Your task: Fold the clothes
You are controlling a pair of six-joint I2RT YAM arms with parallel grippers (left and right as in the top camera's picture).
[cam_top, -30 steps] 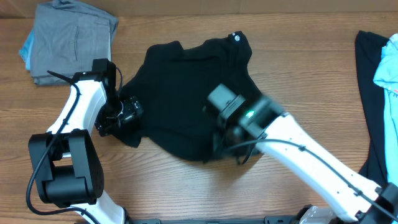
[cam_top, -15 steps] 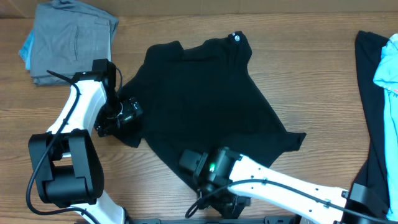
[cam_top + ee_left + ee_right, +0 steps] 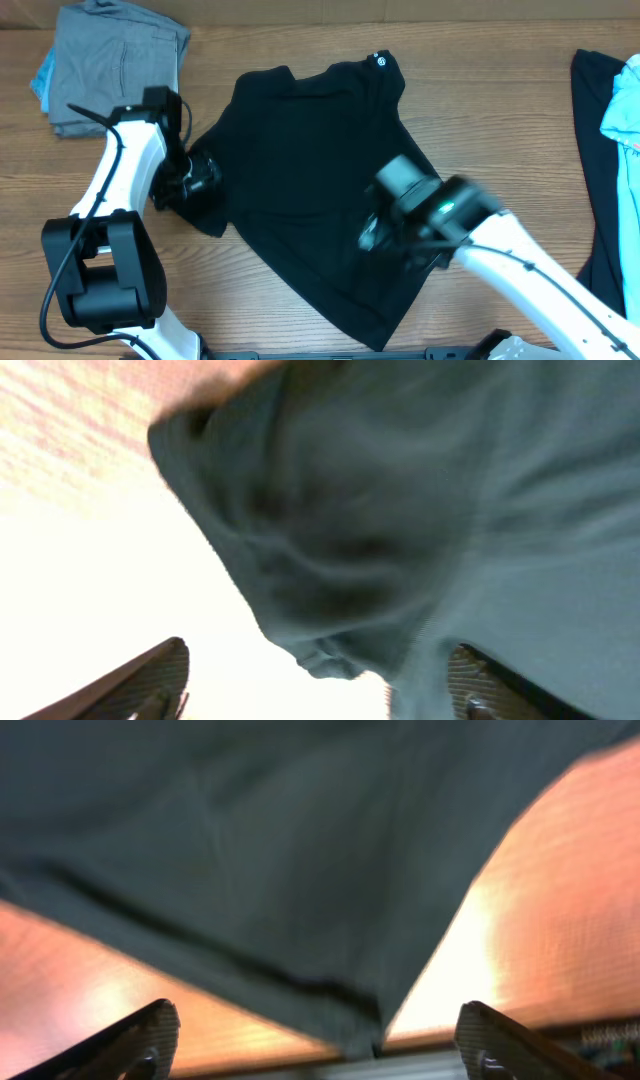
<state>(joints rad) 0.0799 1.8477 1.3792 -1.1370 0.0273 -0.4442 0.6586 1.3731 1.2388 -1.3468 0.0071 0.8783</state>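
Left gripper [image 3: 320,685]: jaws spread, astride a bunched edge of the black shirt [image 3: 310,170]. Right gripper [image 3: 320,1040]: jaws spread over its hem. Bare table [image 3: 500,130] borders that hem.

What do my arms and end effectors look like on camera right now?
The left arm and right arm have white links, black joint housings and thin black cables alongside. The right wrist carries a small green light. The left end effector and right end effector have dark, textured fingers.
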